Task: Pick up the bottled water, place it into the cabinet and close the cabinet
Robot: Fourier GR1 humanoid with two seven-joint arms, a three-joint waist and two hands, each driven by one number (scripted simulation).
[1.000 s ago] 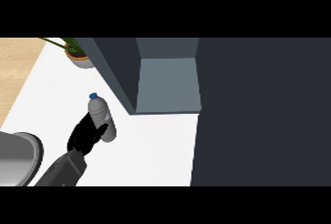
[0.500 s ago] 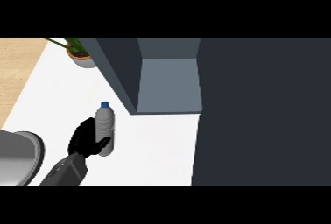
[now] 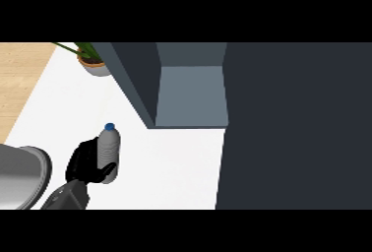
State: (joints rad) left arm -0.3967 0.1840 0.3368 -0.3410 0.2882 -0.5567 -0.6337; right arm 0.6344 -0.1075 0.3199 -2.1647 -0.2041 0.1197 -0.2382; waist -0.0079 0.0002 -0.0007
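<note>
The bottled water [image 3: 109,150], clear with a blue cap, stands nearly upright over the white counter [image 3: 170,162] at the lower left of the head view. My left hand [image 3: 84,163] is curled round the bottle's lower half from the left, thumb across its front. The cabinet [image 3: 190,93] is open just beyond and to the right, showing a grey-blue inside. Its dark door [image 3: 294,128] fills the right side of the view. My right hand does not show.
A potted plant [image 3: 93,64] stands at the back left beside the cabinet's side wall. A round metal pot [image 3: 18,174] sits at the left edge, close to my left forearm. Wooden floor shows beyond the counter's left edge.
My left hand has drawn the bottle down the view, toward the counter's near edge and slightly left. The cabinet and its door have not moved.
</note>
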